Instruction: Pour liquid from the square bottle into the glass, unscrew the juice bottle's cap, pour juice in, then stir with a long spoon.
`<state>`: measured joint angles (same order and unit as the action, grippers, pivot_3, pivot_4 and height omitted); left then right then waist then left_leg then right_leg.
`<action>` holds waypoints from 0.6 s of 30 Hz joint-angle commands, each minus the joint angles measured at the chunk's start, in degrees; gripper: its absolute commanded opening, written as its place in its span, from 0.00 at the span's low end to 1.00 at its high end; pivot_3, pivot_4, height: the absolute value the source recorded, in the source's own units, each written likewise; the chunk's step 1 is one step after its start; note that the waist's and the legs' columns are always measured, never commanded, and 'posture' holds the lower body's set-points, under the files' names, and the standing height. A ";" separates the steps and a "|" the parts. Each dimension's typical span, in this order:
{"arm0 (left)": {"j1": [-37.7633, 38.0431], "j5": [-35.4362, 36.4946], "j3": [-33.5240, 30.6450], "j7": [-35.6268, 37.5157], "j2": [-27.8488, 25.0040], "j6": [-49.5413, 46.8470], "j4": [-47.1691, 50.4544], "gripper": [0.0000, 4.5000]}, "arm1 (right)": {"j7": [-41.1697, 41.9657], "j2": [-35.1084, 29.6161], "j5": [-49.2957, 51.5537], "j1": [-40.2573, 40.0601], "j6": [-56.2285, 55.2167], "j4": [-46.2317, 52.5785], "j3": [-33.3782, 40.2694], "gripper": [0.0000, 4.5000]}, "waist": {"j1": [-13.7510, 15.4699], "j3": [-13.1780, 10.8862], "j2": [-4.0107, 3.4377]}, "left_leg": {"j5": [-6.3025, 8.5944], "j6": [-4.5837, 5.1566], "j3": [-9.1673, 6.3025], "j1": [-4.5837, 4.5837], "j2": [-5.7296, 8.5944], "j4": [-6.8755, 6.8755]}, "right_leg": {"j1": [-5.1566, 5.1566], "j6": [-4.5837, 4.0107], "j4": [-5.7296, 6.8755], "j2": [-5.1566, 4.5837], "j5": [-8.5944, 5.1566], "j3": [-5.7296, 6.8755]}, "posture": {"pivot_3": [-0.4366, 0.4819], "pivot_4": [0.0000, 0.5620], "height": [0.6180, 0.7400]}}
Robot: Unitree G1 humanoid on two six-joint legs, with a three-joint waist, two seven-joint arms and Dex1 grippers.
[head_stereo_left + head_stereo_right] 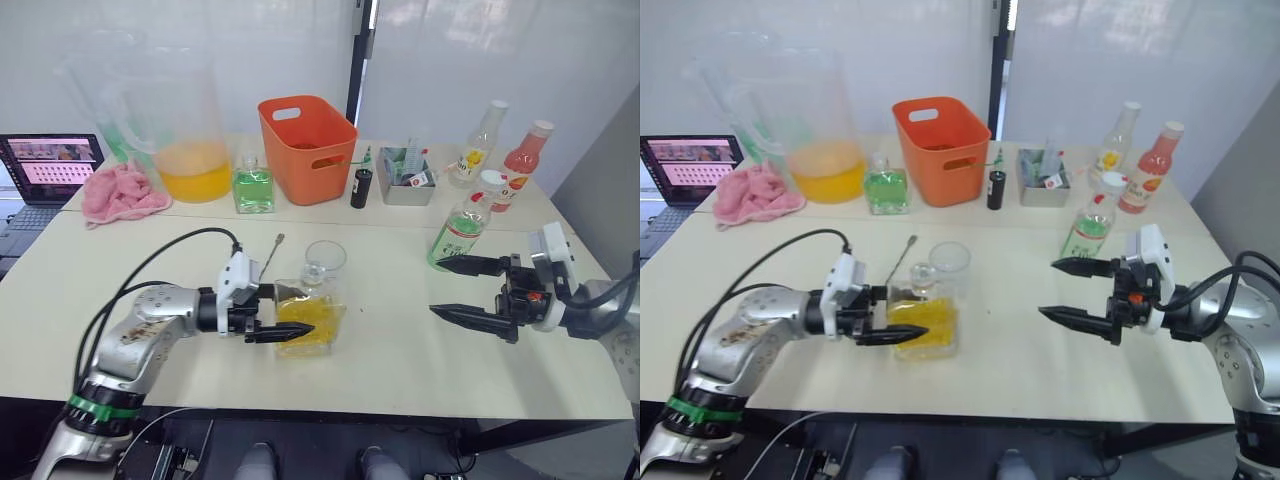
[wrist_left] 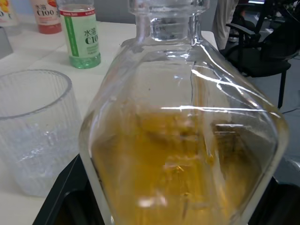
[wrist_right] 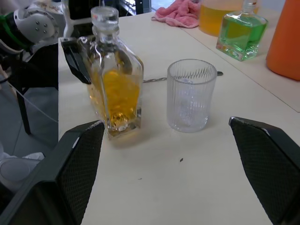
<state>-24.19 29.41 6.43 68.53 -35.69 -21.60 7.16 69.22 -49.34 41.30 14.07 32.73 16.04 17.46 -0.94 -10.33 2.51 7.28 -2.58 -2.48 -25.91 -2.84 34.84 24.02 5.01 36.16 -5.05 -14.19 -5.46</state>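
The square bottle with yellow liquid and a glass stopper stands upright at the table's middle. My left gripper is shut on it, one black finger on each side; in the right wrist view a finger presses its flat face. Just behind it stands the empty ribbed glass. The long spoon lies flat to the left of the glass. Further right is the juice bottle, upright, its white cap on. My right gripper hovers open in front of that bottle, pointing at the glass.
Along the table's back stand a big pitcher of orange liquid, a green square bottle, an orange basket, a small dark bottle, a grey tray, and yellow-label and red bottles. A pink cloth and laptop sit left.
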 commanded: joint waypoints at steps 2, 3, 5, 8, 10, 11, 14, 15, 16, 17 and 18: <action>-4.17 -1.03 0.75 2.49 2.12 4.48 -1.19 0.62 | -1.41 -1.31 2.43 -2.31 0.22 3.78 4.42 1.00 | -0.04 0.00 0.00 | 0.00 0.00 -0.01 -0.01 0.00 0.01 | 0.01 0.00 0.00 0.01 0.00 0.00 | 0.48 0.27 0.99; -4.40 -1.45 1.27 2.80 2.42 4.60 -1.80 0.62 | -1.59 -1.37 2.68 -2.87 0.29 4.17 4.86 1.00 | -0.06 0.00 -0.01 | 0.00 0.00 -0.01 0.00 0.00 0.00 | 0.01 0.00 0.00 0.01 0.01 -0.01 | 0.48 0.27 0.99; -4.79 -2.96 2.26 3.27 2.92 5.76 -3.26 0.62 | -1.84 -1.44 2.99 -3.68 0.27 4.70 5.28 1.00 | -0.11 0.01 -0.01 | 0.00 0.00 -0.01 0.00 0.00 0.00 | 0.00 0.01 0.01 0.02 0.00 -0.02 | 0.48 0.27 0.99; -4.98 -7.18 4.61 4.28 2.98 9.99 -5.50 0.62 | -2.67 -2.25 2.89 -4.84 1.10 4.98 5.02 1.00 | 0.02 0.01 -0.02 | -0.01 0.01 -0.01 0.00 0.00 0.03 | -0.01 0.02 0.02 0.02 0.01 -0.03 | 0.48 0.27 0.99; -5.17 -7.77 5.42 5.80 2.86 10.37 -6.81 0.62 | -2.80 -2.02 3.22 -4.83 0.93 5.17 4.36 1.00 | 0.12 0.02 -0.03 | -0.01 0.01 -0.02 0.01 0.01 0.08 | -0.06 0.03 0.00 0.02 0.02 -0.03 | 0.48 0.27 0.99; -5.62 -7.66 5.37 6.44 2.88 10.35 -7.96 0.62 | -2.98 -1.86 3.36 -4.33 0.98 5.16 3.80 1.00 | 0.14 0.02 -0.03 | -0.01 0.01 -0.02 0.02 0.01 0.10 | -0.09 0.05 0.00 0.02 0.02 -0.03 | 0.48 0.27 0.99; -6.52 -7.65 4.85 7.46 2.61 10.66 -10.13 0.73 | -3.44 -1.90 3.60 -3.00 1.29 4.93 2.68 1.00 | 0.11 0.02 -0.04 | -0.02 0.04 -0.03 0.04 0.01 0.13 | -0.12 0.11 0.00 0.02 0.00 -0.03 | 0.48 0.27 0.99; -6.69 -7.54 4.52 7.67 2.37 10.49 -10.48 0.86 | -3.50 -2.00 3.48 -2.36 1.34 4.52 2.17 1.00 | 0.06 0.03 -0.05 | -0.02 0.04 -0.03 0.06 0.01 0.12 | -0.14 0.11 0.01 0.02 0.00 -0.03 | 0.48 0.27 0.99; -6.58 -7.13 4.16 7.78 2.17 9.88 -10.18 0.91 | -3.41 -2.15 3.32 -1.80 1.39 4.11 1.62 1.00 | -0.07 0.03 -0.05 | -0.03 0.04 -0.03 0.08 0.01 0.12 | -0.14 0.11 0.01 0.02 0.01 -0.03 | 0.48 0.27 0.99; -6.39 -6.80 3.88 7.76 2.02 9.37 -9.77 1.00 | -3.27 -2.30 3.18 -1.38 1.41 3.79 1.17 1.00 | -0.10 0.03 -0.05 | -0.03 0.04 -0.03 0.09 0.01 0.11 | -0.13 0.11 0.03 0.02 0.01 -0.03 | 0.48 0.27 0.99; -6.12 -6.57 3.74 7.66 1.95 8.97 -9.23 1.00 | -3.14 -2.42 3.16 -1.34 1.38 3.72 1.04 1.00 | -0.09 0.03 -0.05 | -0.03 0.04 -0.04 0.09 0.00 0.10 | -0.13 0.11 0.04 0.03 0.01 -0.03 | 0.48 0.27 0.99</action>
<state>-29.97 21.97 11.48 75.86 -33.42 -12.59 -3.60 65.96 -50.95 43.95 11.97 34.31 19.29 17.98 -1.03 -10.30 2.46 7.25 -2.53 -2.52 -25.83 -2.84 34.94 23.89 5.12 36.20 -5.02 -14.18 -5.49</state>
